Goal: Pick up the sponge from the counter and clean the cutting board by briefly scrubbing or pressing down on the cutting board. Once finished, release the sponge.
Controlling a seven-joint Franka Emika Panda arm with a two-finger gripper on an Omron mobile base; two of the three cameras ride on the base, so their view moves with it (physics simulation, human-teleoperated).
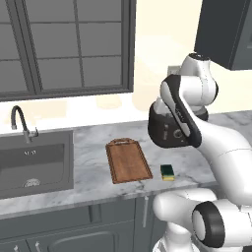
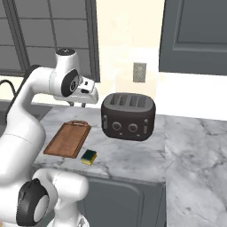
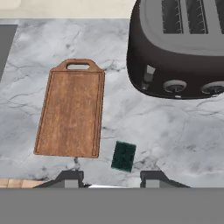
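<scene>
The sponge (image 1: 168, 172) (image 2: 89, 157) (image 3: 124, 156), dark green on top with yellow foam below, lies on the marbled counter (image 1: 88, 172) (image 3: 153, 131) near its front edge. Just left of it, a small gap away, the reddish-brown cutting board (image 1: 128, 161) (image 2: 68, 139) (image 3: 72, 113) lies flat with its handle toward the wall. My gripper (image 3: 111, 179) hangs high above the counter, open and holding nothing. In the hand view the sponge sits just above the gap between the fingertips (image 3: 70, 177).
A dark four-slot toaster (image 2: 128, 116) (image 3: 179, 48) stands at the back of the counter, right of the board. The inset sink (image 1: 32, 162) with its faucet (image 1: 19, 120) lies at the left. A wall cabinet (image 2: 195, 35) hangs at the upper right.
</scene>
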